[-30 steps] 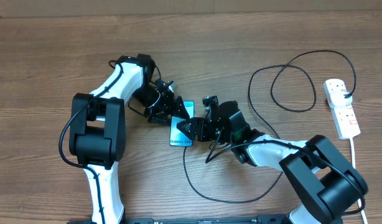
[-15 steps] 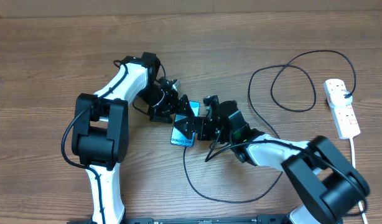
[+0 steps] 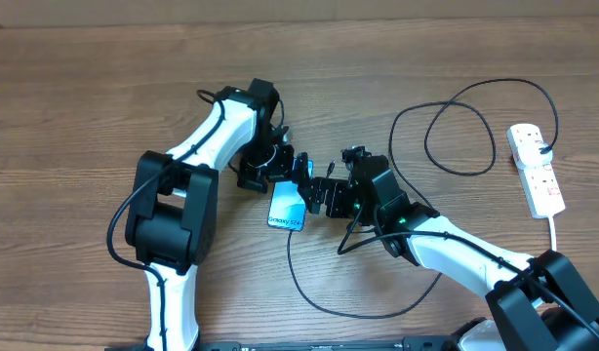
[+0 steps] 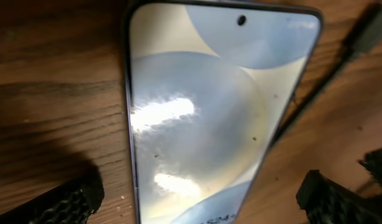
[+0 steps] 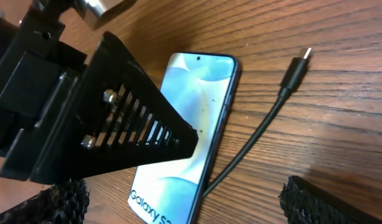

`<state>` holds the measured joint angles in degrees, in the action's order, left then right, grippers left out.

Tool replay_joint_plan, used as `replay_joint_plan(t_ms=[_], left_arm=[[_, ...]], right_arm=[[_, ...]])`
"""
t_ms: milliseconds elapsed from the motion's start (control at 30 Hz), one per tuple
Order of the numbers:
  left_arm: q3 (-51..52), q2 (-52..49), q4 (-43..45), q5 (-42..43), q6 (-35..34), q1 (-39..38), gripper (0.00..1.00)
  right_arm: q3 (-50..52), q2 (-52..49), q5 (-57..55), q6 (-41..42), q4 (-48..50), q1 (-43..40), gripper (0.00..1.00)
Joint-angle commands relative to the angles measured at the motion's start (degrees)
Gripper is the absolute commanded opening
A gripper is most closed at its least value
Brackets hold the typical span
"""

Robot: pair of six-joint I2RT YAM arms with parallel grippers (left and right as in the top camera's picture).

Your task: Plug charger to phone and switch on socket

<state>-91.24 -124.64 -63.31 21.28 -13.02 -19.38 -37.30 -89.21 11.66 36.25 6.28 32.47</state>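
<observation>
Desk point(image 3: 75, 88): brown wood-grain top, fills nearly the whole overhead view. Pale strip point(image 3: 299, 8) along the far edge; wall or board, can't tell.

Phone point(image 5: 209, 106): flat on the desk near the middle, screen up and lit blue-white, text at its near end.

Left pincer point(image 4: 203, 196): spread wide, low over the phone, one tip on each side of it. Can't tell if either tip touches.

Right pincer point(image 5: 194, 200): spread too, empty, facing the phone from the right.

Charger point(image 5: 295, 70): plug lies loose on the desk, metal tip bare, just beside the phone's camera-hole end and not touching it. The cable runs back under the phone and out at its near end, then loops wide across the right half of the desk to the socket point(image 3: 537, 174).

Socket: white strip at the desk's right edge, well apart from the phone, black plug point(image 3: 543, 148) in its far end, white cord point(image 3: 557, 244) trailing toward the near edge.

Hard to see:
- Overhead: the pincers cover part of the phone's far end.
- Socket switches are too small to read, on or off.
- Left wrist view: blurred, glare on the screen, phone's near end cut off.
- Right wrist view: a left finger point(image 5: 116, 124) blocks much of the screen, and the text is cut off at the frame edge.
- Right arm's base runs out of frame.
</observation>
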Motion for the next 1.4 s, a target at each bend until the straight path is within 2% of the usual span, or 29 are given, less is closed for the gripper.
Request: replay_joint_plan(t_ms=[0,67,533,767,867,1100,1367], left_arm=[[1.05,-1.62,0.37,-11.89,-3.39,-2.47,1.00],[1.07,-1.62,0.33,-14.27,-5.09,-3.30,1.00],[1.07,-1.62,1.18,-14.21,-5.49,-6.25,1.00],[1.07,-1.62,2.01,-14.21,-6.49,-7.32,1.00],[1.07,-1.62,2.56,-14.23,-6.78,-7.39,1.00],[1.09,-1.64,2.21,-17.20,-7.06,-7.89,0.97],[1.18,-1.64,2.23,-18.95,-7.85,-10.38,0.99]], right_arm=[[-0.33,0.81,-2.62,-0.04,1.03,-0.02,1.00],[-0.33,0.81,-2.62,-0.04,0.96,-0.02,1.00],[-0.33,0.83,-2.62,0.11,1.07,-0.35,1.00],[-0.33,0.92,-1.70,6.97,-2.62,-5.11,1.00],[-0.33,0.92,2.01,6.84,-2.82,-7.08,1.00],[-0.31,0.92,1.92,6.82,-3.23,-7.15,1.00],[-0.31,0.92,1.95,6.82,-3.23,-7.15,1.00]])
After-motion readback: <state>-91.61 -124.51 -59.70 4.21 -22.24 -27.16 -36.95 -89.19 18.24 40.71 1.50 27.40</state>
